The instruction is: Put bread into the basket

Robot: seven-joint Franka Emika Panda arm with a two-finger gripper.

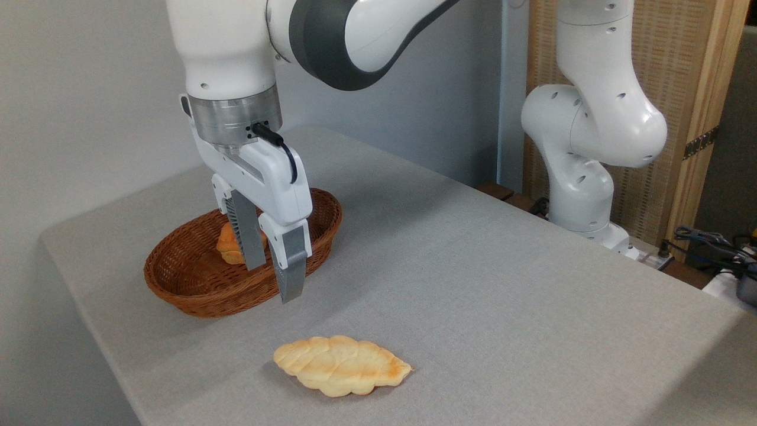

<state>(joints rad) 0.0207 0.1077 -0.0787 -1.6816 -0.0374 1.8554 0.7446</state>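
The bread (342,365) lies flat on the grey table (502,284), near the wicker basket (195,296) that already holds a bun (227,247) — so I have my gripper (273,283) poised above, fingers apart and empty — ready, I judge, to descend.

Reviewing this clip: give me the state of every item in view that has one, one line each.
Bread: flat on the table, outside the basket, not held.
Basket: upright on the table, holding a bun.
Bun: inside the basket, partly hidden behind a gripper finger.
Gripper: open, empty, above the table in front of the basket.
Table: covered in grey cloth.
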